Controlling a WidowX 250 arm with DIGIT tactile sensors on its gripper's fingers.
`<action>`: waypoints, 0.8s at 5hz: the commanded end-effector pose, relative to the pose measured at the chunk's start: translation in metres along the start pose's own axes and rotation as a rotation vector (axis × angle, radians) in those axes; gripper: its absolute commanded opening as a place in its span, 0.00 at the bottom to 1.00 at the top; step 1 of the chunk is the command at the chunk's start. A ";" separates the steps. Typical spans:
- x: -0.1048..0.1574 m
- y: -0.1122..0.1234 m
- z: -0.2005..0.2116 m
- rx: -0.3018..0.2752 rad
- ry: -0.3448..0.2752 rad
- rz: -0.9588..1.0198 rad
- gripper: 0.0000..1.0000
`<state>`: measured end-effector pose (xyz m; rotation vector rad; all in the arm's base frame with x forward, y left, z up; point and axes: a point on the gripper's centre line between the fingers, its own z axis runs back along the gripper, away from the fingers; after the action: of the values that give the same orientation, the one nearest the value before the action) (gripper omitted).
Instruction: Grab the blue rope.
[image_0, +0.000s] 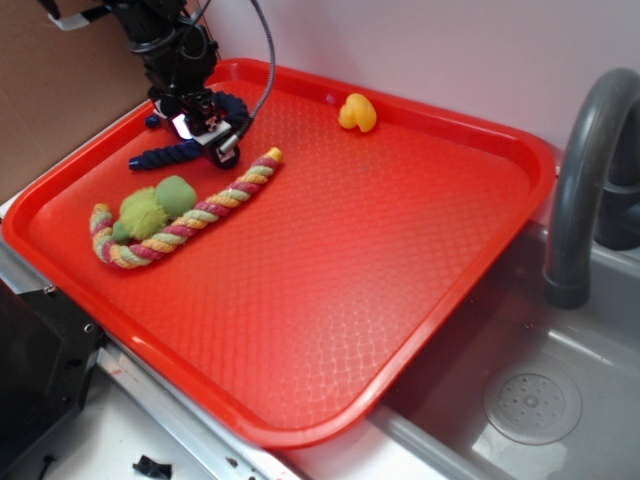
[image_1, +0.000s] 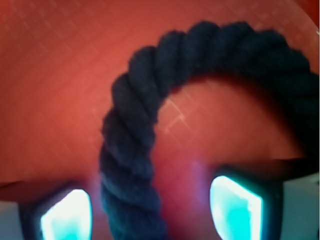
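The blue rope is a dark navy twisted rope bent in a hook at the far left of the red tray. My gripper is down over its bend and hides part of it. In the wrist view the rope arches across the top and runs down between my two fingers. It lies nearer the left finger, with a gap to the right finger. The jaws stand open around the rope, not closed on it.
A pink, yellow and green twisted rope lies just in front of the blue one, beside a green plush ball. A yellow toy sits at the tray's back. A grey sink and faucet are to the right.
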<state>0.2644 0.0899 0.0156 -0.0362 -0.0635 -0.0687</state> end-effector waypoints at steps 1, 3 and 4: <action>0.005 -0.005 -0.001 -0.026 0.014 -0.039 0.00; 0.006 -0.005 0.016 0.015 0.084 -0.012 0.00; 0.006 -0.021 0.064 0.061 0.073 0.064 0.00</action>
<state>0.2540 0.0696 0.0614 0.0049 0.0801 0.0149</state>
